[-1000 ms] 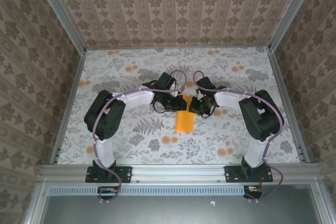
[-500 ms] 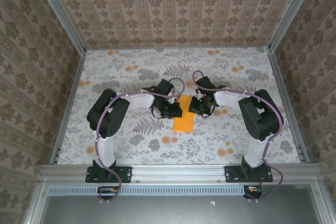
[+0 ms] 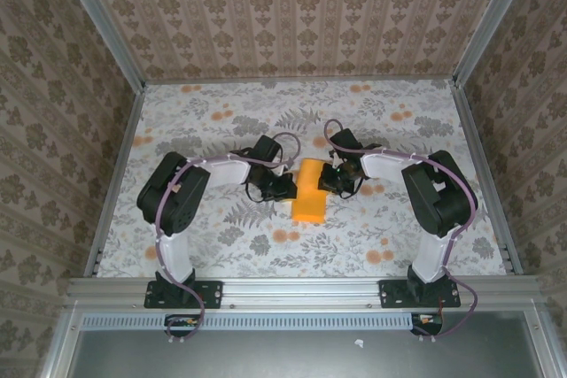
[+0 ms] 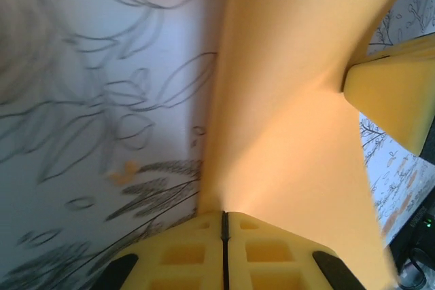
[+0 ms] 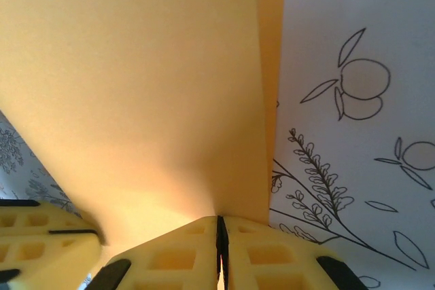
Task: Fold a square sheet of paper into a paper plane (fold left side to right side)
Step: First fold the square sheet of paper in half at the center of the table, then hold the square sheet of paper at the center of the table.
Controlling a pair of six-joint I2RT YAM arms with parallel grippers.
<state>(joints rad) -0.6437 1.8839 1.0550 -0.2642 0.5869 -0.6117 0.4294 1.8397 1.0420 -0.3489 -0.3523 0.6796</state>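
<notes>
Now, on the flowered cloth [image 3: 221,121], the left arm [image 3: 226,166] has drawn back leftward, baring more of the paper [image 3: 310,192], seemingly doubled at mid-table. The left gripper [image 4: 224,219] and right gripper [image 5: 219,221] flank it, each clamped on an edge; the fold looks made, not yet pressed.

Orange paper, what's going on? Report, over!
Left tool shut on the orange paper. Right tool shut on it too. Paper doubled over, above the flowered cloth. Tools close together.
</notes>
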